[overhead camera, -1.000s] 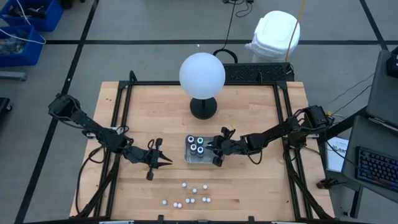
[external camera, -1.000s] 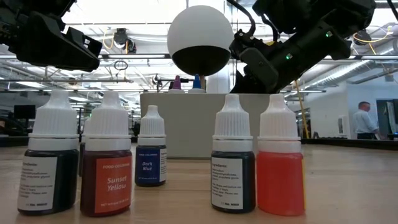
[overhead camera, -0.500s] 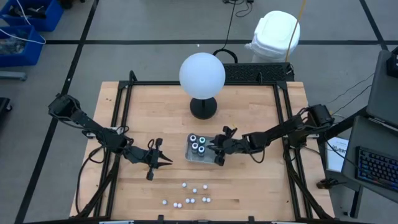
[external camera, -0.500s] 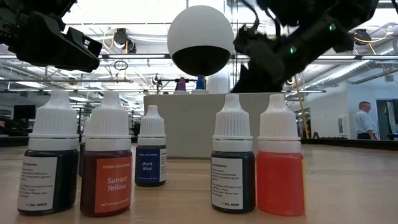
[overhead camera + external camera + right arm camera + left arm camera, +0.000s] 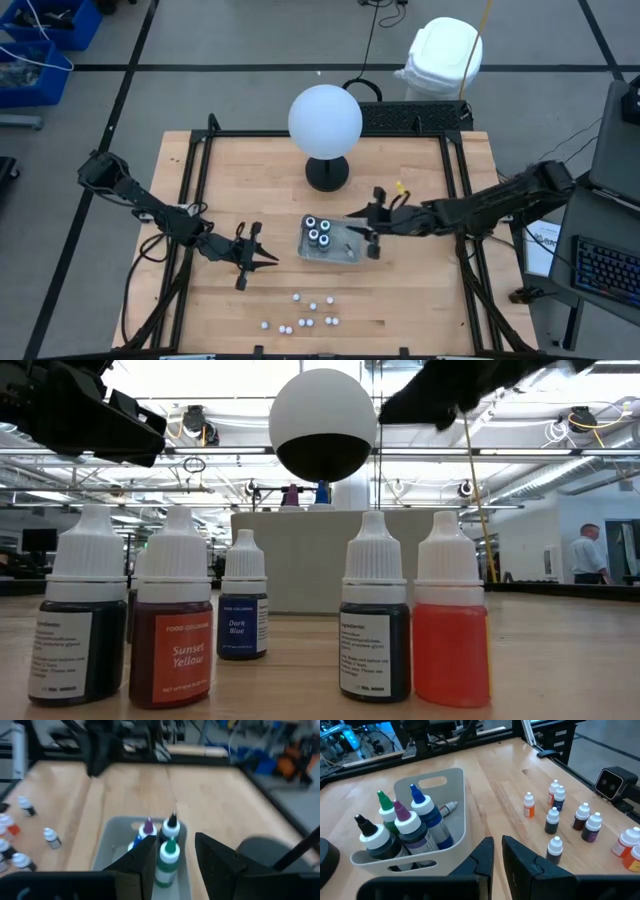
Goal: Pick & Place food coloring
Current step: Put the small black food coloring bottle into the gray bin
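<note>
Several small dropper bottles of food coloring (image 5: 305,313) stand loose on the pale butcher-block table (image 5: 420,300), near its front edge and well apart from the light-grey plastic tray (image 5: 328,254) at mid-table. The tray, smooth-walled with rounded corners, holds larger dark round bottles (image 5: 318,231) with pointed coloured tips. Behind the tray a matte white globe lamp (image 5: 325,118) sits on a black disc base. Beyond lies a grey taped floor and an open workshop, where a person (image 5: 585,555) stands far off. The left gripper (image 5: 268,260), left of the tray, has its fingers nearly pressed together around nothing. The right gripper (image 5: 366,232), over the tray's right end, is spread and empty.
</note>
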